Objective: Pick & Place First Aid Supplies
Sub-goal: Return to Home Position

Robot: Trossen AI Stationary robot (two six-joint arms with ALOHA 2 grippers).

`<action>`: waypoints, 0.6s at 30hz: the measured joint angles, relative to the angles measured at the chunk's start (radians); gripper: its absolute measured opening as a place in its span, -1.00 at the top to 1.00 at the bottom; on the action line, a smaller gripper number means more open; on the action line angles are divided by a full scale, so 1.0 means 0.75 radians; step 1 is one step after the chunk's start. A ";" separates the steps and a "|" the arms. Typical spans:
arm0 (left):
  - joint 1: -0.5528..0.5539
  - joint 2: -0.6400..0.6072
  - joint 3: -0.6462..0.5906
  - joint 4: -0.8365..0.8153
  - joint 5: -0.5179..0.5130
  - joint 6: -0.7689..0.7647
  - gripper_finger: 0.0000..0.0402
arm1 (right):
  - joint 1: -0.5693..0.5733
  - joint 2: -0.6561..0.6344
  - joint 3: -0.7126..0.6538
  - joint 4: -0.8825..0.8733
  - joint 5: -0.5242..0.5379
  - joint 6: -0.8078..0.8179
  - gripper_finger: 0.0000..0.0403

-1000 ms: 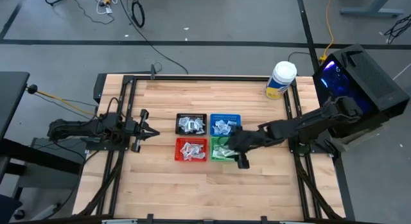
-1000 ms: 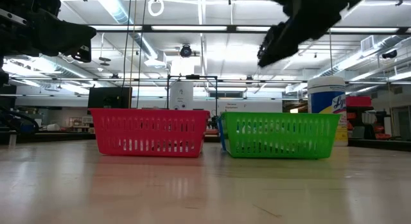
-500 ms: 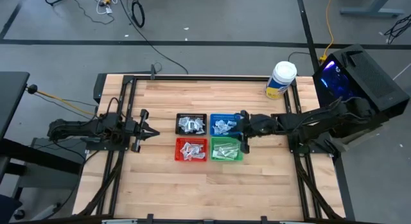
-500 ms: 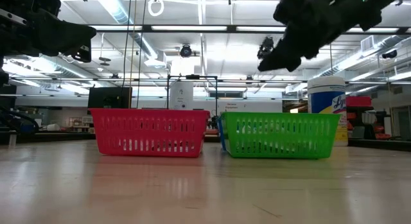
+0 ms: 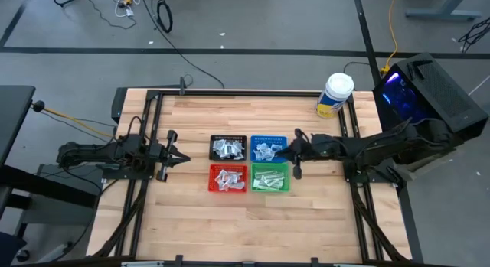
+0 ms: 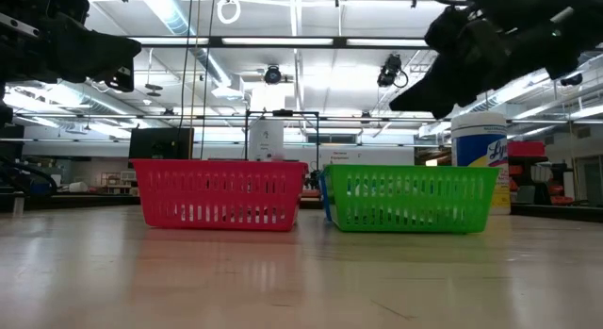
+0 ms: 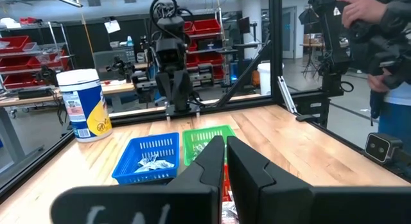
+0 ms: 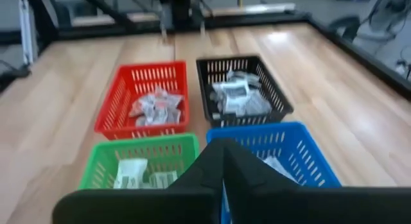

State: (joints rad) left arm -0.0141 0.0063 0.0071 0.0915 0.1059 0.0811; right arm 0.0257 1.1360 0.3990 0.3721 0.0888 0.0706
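The right tool (image 5: pixel 286 152) hung just beside the blue tray (image 5: pixel 268 136), fingers together, empty; the left tool (image 5: pixel 184 157) was likewise closed.

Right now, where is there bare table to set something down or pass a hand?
Widest: bare table beyond the red tray and green tray. Also between the black tray and the left end effector. Crowded: the trays, with the right end effector by the blue tray.
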 joint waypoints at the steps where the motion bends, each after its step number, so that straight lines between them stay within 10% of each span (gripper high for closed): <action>1: 0.000 0.000 0.000 0.000 0.000 0.000 0.87 | 0.000 -0.014 -0.021 0.038 0.000 -0.003 0.95; 18: 0.000 0.000 0.000 0.001 0.000 0.000 0.87 | -0.031 -0.297 -0.332 0.141 0.005 -0.115 0.99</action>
State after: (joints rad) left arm -0.0142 0.0060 0.0069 0.0921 0.1059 0.0811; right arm 0.0029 0.9131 0.1499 0.4778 0.0925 -0.0154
